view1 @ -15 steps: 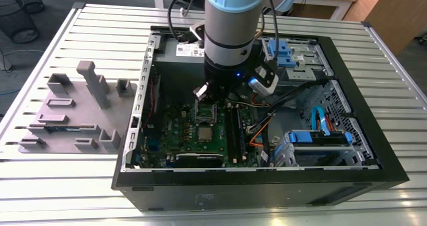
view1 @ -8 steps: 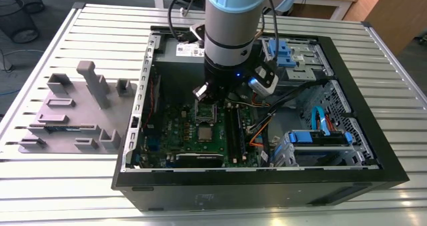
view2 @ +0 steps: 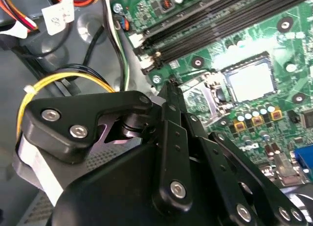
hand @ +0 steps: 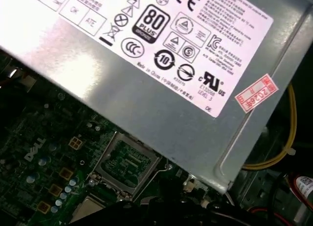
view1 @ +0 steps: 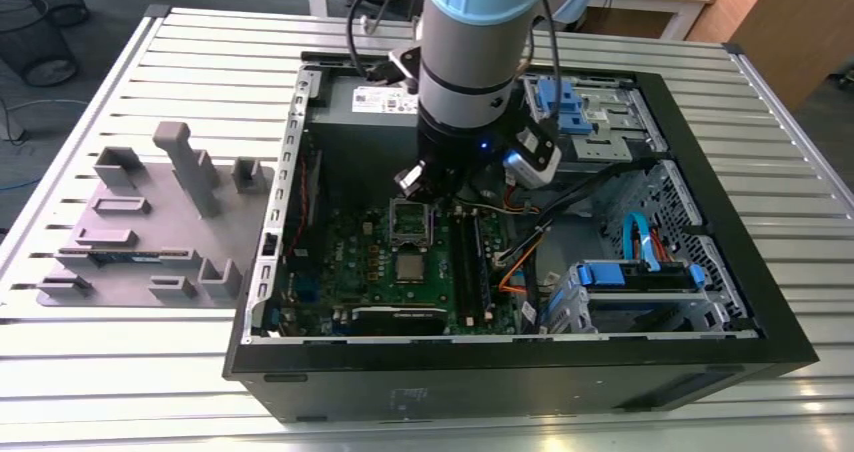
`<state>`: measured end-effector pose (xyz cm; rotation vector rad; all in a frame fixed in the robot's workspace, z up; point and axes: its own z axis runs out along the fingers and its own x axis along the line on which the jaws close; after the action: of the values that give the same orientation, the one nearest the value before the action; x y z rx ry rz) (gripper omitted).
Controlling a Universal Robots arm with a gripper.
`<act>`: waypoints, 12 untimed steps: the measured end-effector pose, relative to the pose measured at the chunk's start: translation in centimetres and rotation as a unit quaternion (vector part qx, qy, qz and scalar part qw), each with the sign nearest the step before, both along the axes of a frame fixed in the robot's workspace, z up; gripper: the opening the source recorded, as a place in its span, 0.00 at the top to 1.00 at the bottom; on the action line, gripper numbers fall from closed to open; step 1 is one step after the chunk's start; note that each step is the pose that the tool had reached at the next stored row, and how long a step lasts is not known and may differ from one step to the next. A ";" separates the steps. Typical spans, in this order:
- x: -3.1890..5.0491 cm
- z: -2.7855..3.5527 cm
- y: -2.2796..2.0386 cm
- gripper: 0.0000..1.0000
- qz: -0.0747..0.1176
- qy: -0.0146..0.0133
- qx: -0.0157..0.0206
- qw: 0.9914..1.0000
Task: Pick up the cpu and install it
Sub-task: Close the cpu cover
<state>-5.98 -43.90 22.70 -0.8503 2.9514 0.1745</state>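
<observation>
The gripper (view1: pixel 430 184), shut on nothing, hangs just beyond the cpu (view1: pixel 408 266), which lies flat in its socket on the motherboard (view1: pixel 350 277), toward the near side.

An open black computer case (view1: pixel 534 367) lies on a slatted metal table (view1: pixel 200 52), with a grey fixture block (view1: pixel 147 222) just beside the case on the exterior view's left, and a grey power-supply box (hand: pixel 161 64), blue drive brackets (view1: pixel 634 275) and orange cables (view1: pixel 514 262) inside the case.
</observation>
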 end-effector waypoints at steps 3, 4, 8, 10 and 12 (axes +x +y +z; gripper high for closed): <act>0.52 -0.25 0.35 0.89 0.000 0.002 0.000 1.000; 0.60 -0.34 0.46 0.89 0.000 0.002 -0.001 1.000; 0.62 -0.79 0.68 0.89 0.000 0.003 -0.001 1.000; 0.61 -1.00 0.79 0.89 0.000 0.003 -0.001 1.000; 0.62 -1.21 0.97 0.89 0.000 0.003 -0.001 1.000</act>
<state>-5.37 -42.93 21.50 -0.8514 2.9569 0.1755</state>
